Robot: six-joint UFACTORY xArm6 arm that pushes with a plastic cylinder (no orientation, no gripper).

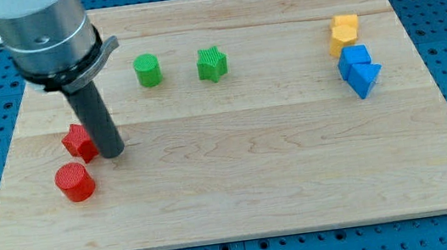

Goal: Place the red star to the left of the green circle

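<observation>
My tip (pixel 112 153) is a bare rod with no fingers, holding nothing, touching the red star (pixel 78 142) on its left in the image. The red cylinder (pixel 74 182) sits just below-left. The green circle (pixel 148 70) lies well above-right, the green star (pixel 212 64) beyond it.

One raised view, probably frontal, looks down over the wooden board (pixel 256 181).

Pale, smooth-grained wooden board (pixel 237 166); ribbed matt plastic-looking green circle (pixel 148 70) and red star (pixel 78 141); dark matt rod.
</observation>
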